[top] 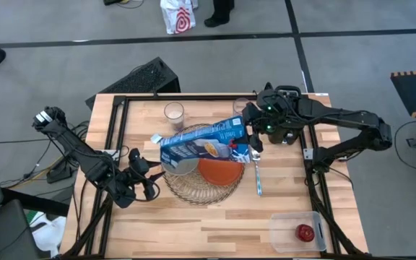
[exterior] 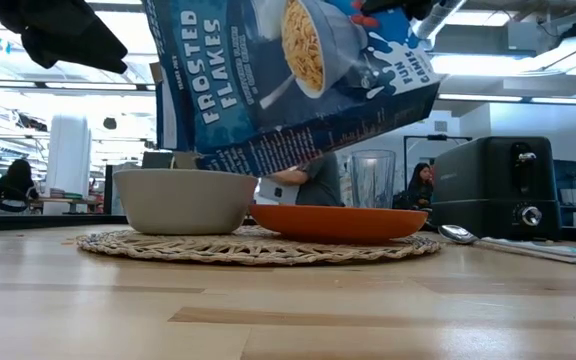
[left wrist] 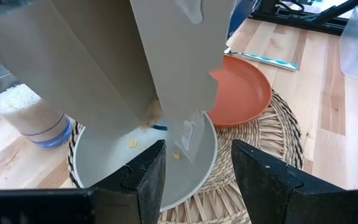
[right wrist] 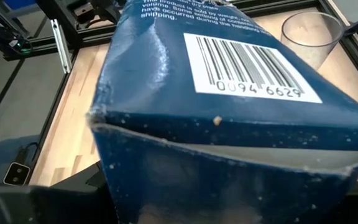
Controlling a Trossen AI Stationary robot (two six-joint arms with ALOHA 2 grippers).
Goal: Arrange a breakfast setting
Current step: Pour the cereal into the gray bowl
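Note:
The blue-white cereal box [top: 204,141] hangs tilted over the grey bowl [top: 186,165], open end down [left wrist: 166,118], and a few flakes lie in the bowl [left wrist: 135,155]. The bowl and the orange plate [top: 219,172] sit on the round woven mat [top: 202,186]. My right gripper [top: 255,136] is shut on the box. My left gripper [left wrist: 194,168] is open and empty beside the mat's left edge [top: 141,180]. The metal spoon [top: 257,177] lies right of the plate. Two clear glasses [top: 173,112] [top: 242,106] stand at the far side. The red apple [top: 305,232] lies in the tub. No bread shows. My right gripper holds the cereal box at its closed end [top: 243,137], which is the raised end [exterior: 398,40]. It comes at the box from the table's right. The box hides the fingers in the right wrist view. The box is lifted clear and slopes down to its open end above the bowl.
The clear plastic tub [top: 295,231] stands at the near right corner. The black toaster [exterior: 513,185] stands at the far right, under my right arm. A glass [left wrist: 27,115] holds white grains beside the bowl. Bare tabletop lies along the near edge [top: 193,231].

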